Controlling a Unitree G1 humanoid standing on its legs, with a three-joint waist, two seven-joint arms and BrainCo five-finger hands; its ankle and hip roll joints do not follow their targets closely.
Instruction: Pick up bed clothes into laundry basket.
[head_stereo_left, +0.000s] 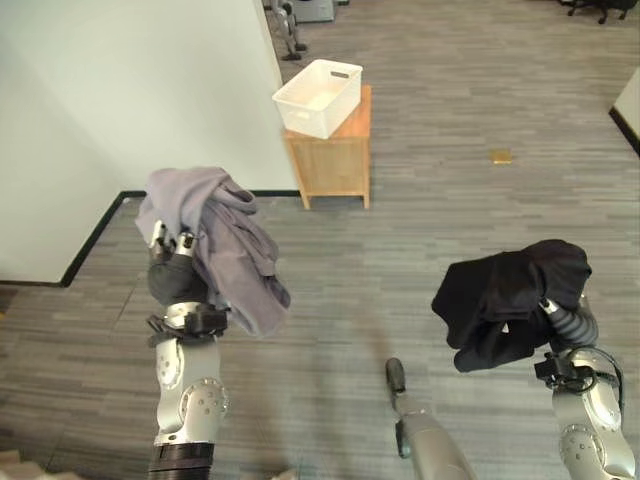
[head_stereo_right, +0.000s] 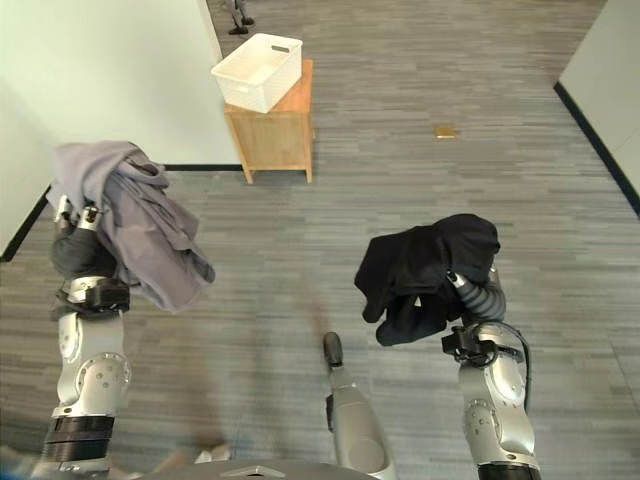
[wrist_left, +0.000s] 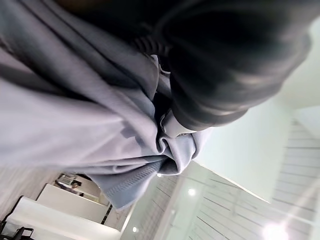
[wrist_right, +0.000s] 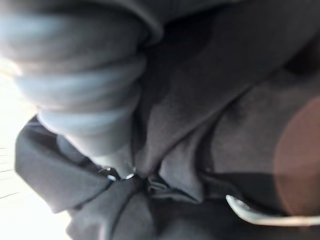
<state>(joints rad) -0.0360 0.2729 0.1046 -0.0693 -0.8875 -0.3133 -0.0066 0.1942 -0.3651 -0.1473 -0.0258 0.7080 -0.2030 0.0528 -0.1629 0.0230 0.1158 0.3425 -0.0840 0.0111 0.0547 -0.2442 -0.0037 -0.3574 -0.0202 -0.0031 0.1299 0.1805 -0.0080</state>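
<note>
- Both eye views are evenly and brightly lit from overhead, with no hard glare on the grey plank floor (head_stereo_left: 450, 120).
- Shadows are soft: a faint dark patch lies on the floor under the grey garment (head_stereo_left: 225, 250), and the wooden stand (head_stereo_left: 335, 160) throws a weak shadow at its base.
- The black garment (head_stereo_right: 425, 265) reads as a near-featureless dark mass, its folds barely separable.
- The left wrist view is close and blurred, with ceiling lights (wrist_left: 272, 231) flaring white.
- The right wrist view is dim, out of focus, blown out along one edge.
</note>
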